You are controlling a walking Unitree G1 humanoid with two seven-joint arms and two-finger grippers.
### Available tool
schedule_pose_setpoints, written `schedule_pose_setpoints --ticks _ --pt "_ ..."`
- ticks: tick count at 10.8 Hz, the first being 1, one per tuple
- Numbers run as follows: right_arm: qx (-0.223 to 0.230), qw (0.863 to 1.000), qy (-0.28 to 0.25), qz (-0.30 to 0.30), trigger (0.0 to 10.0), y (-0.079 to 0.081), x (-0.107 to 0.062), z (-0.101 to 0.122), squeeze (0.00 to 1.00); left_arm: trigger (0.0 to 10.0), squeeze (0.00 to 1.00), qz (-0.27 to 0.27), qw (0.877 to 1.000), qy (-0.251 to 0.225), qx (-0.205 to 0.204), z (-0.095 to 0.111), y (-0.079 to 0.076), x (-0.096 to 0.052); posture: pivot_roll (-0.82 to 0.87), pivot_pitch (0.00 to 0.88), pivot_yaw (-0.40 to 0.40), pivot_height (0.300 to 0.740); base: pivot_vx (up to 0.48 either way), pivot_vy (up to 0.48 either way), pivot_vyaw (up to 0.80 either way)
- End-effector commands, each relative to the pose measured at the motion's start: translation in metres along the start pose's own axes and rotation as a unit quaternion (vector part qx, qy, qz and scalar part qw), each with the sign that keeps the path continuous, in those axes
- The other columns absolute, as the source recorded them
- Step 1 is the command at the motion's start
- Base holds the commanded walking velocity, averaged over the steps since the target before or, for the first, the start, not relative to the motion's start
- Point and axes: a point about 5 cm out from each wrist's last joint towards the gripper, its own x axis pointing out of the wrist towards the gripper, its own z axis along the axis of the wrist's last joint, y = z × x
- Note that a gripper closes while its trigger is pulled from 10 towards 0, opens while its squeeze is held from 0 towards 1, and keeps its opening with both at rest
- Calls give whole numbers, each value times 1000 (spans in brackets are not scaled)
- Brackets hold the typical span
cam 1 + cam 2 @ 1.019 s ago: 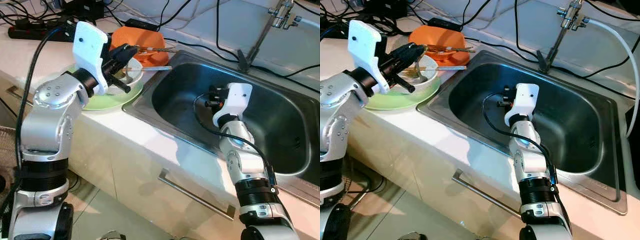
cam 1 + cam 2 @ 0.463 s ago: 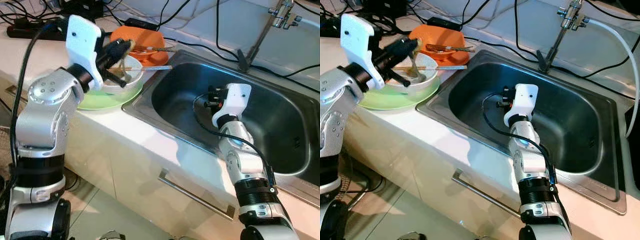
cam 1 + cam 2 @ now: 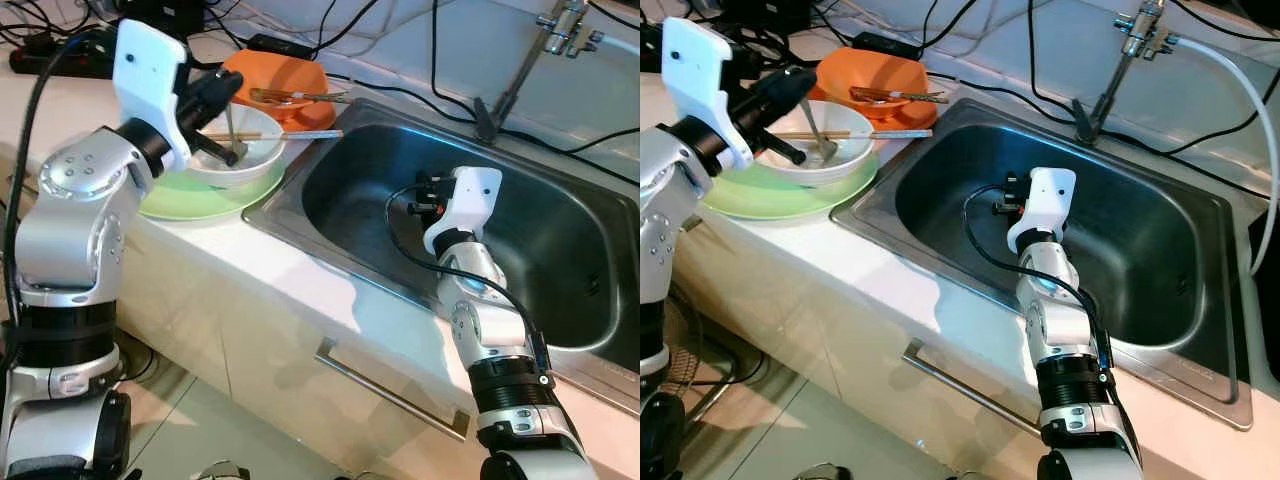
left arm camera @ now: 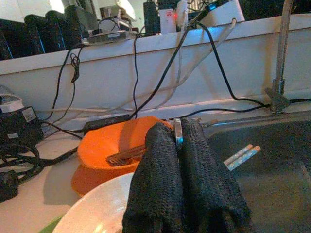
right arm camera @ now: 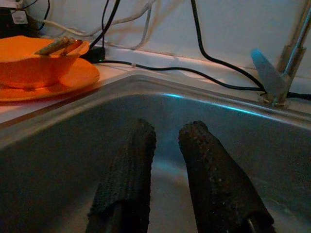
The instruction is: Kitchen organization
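Observation:
A white bowl sits on a green plate on the counter, left of the steel sink. My left gripper hovers over the bowl, shut on the thin metal handle of a spoon that stands nearly upright with its end in the bowl. In the left wrist view the handle is pinched between the black fingers. A pair of chopsticks lies across the bowl's rim. My right gripper is low inside the sink basin, open, with nothing between its fingers.
An orange bowl holding a fork stands on an orange plate behind the white bowl. A tap rises behind the sink. Black cables and a power strip run along the back of the counter. A drawer handle lies below the counter edge.
My left gripper has drawn back to the left and up, tipping the spoon from a slant to nearly upright in the bowl. The right arm has not moved.

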Motion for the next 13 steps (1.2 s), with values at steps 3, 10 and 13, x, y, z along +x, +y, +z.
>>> schedule_pose_setpoints --ticks 3,10,13 --pt "0 1000 -3 -1 10000 -1 2 1 0 10000 0 -10 1000 -13 6 6 -5 4 -19 54 -142 740 0 0 0" --pt "-1 1000 -1 -1 10000 -1 2 0 0 10000 0 -12 999 -30 3 21 0 5 -16 53 -141 740 0 0 0" --pt "0 1000 -2 1 10000 0 3 0 0 10000 0 -33 997 -38 -49 30 1 6 -12 48 -139 740 0 0 0"
